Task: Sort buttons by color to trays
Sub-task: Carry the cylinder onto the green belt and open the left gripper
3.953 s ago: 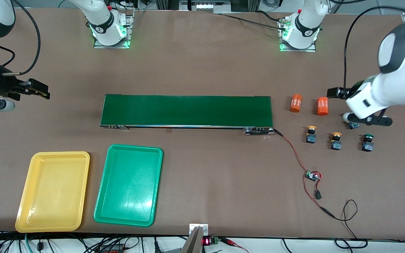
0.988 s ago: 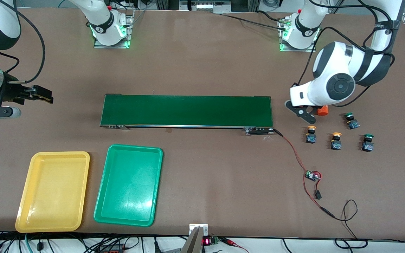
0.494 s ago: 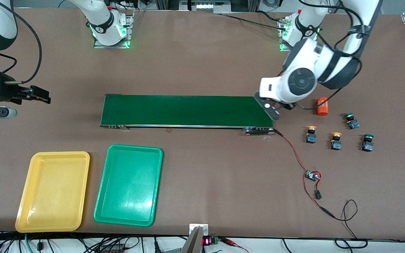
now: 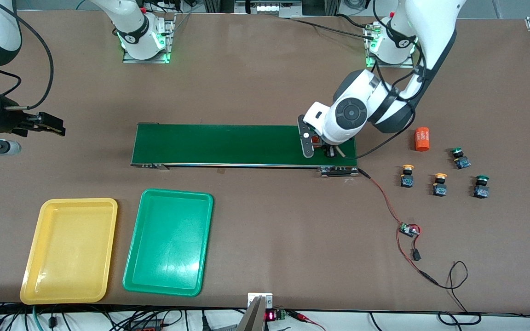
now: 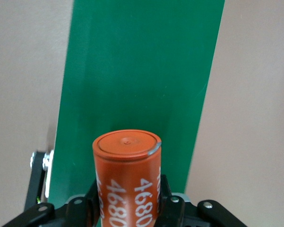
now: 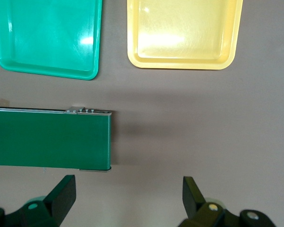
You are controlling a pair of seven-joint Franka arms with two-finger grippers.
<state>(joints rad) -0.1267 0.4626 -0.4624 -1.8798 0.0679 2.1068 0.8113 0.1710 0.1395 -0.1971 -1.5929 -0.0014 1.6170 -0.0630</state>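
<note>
The left arm reaches from its base down over the left arm's end of the conveyor belt (image 4: pixel 244 145), wrist bent downward. The left gripper (image 4: pixel 327 151) hangs just above the belt, its jaws clamped on an orange 4680 cylinder (image 5: pixel 127 179); from the front view the fingers seem mostly hidden under the wrist. The right arm waits off the belt's other end, the right gripper (image 4: pixel 49 122) pointing down high above the table with jaws spread wide, holding nothing.
</note>
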